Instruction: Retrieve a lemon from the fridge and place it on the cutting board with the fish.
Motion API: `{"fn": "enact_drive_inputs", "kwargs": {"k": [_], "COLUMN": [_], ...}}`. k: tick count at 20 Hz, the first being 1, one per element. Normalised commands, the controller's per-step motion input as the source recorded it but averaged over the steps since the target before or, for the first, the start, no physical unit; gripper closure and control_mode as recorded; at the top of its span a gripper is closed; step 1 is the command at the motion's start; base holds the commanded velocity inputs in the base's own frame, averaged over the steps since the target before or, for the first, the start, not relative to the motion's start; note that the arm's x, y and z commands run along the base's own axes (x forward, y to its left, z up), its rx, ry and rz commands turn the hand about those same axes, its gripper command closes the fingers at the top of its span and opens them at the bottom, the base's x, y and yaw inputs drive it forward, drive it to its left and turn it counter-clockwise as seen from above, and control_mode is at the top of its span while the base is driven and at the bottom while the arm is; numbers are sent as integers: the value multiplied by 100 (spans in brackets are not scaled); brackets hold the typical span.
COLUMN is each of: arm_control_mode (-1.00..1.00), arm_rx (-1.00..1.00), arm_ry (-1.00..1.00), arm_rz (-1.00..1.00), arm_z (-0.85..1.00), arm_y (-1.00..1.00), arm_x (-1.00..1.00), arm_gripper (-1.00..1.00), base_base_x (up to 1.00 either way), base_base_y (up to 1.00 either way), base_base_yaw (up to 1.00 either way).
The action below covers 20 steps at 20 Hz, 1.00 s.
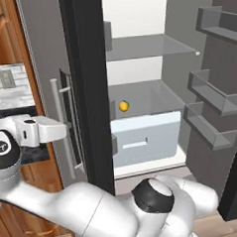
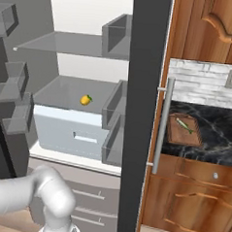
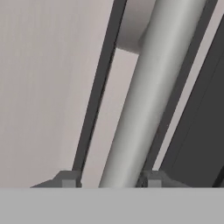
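Your gripper (image 3: 109, 183) sits slightly open around the fridge (image 1: 89, 92) handle (image 3: 144, 100), gripping nothing; back straight off it, then reach the lemon (image 1: 123, 106) on the fridge's lower shelf.

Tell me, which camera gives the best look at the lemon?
The right base view: the lemon sits in plain sight on the fridge shelf above the drawer, its shape clear. The left base view shows it too, close beside the dark door edge. The hand view looks at the door handle instead.
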Motion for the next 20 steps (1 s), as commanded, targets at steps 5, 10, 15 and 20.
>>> {"fn": "enact_drive_inputs", "kwargs": {"k": [5,10,15,20], "arm_control_mode": [-100,-100,-100,-100], "arm_rx": [0,0,0,4], "arm_ry": [0,0,-1,-4], "arm_rz": [-5,0,0,0], "arm_z": [0,0,0,0], "arm_y": [29,27,-12,-47], "arm_x": [-3,-24,-92,-100], "arm_gripper": [-100,-100,-100,-100], "base_base_x": [0,0,0,0], "base_base_y": [0,0,0,0], "base_base_yaw": [0,0,0,0]}}
